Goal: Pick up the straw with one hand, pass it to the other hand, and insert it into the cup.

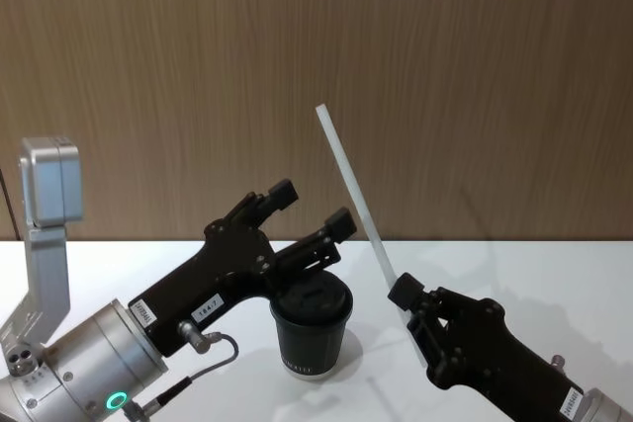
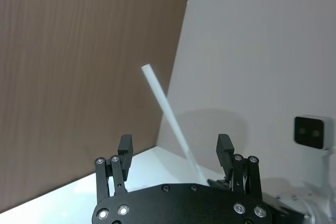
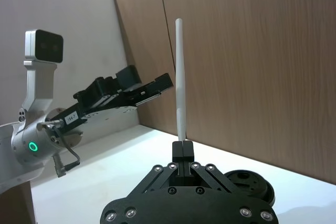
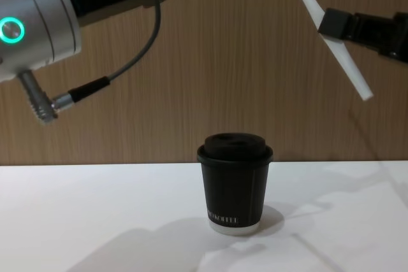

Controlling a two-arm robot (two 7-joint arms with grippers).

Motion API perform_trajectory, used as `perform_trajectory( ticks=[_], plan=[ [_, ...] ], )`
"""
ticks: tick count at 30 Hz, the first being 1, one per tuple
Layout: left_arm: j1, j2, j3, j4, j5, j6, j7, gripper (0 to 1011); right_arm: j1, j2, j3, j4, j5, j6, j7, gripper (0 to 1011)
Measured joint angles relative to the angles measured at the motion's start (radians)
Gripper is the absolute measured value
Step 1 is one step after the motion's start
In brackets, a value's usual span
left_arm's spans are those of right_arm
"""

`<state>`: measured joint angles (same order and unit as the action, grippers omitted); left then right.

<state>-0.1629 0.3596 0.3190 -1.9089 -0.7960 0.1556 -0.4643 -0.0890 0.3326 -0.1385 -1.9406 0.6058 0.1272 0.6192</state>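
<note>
1. Straw (image 1: 354, 190): the right gripper (image 1: 401, 292) pinches it low on the shaft with its jaws pressed onto it. It is held in the air to the right of the cup (image 1: 312, 328), with its top leaning left.
2. The left gripper (image 1: 312, 207) hangs above the lid (image 1: 315, 295) with its jaws spread wide. It is near the straw but not touching it.
3. The straw looks light, thin and smooth, so it is likely to crush, bend or swivel in a grip. The left gripper should take it gently on the free shaft above the pinch.
4. The wall (image 1: 445, 46) stands behind. There is bare table (image 1: 89, 264) around the cup and open air above.
</note>
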Motion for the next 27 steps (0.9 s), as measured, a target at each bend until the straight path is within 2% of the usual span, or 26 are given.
perform_trajectory(
  ticks=[14,27],
  plan=[
    [-0.001,0.002,0.006,-0.008,-0.072,0.016,-0.033,1000,0.002,0.014,-0.012,0.003,0.007,-0.01,0.004,0],
    [-0.011,0.007,0.013,-0.001,-0.089,0.016,-0.035,1000,0.001,0.026,-0.018,0.005,0.017,-0.031,0.018,0]
  ],
)
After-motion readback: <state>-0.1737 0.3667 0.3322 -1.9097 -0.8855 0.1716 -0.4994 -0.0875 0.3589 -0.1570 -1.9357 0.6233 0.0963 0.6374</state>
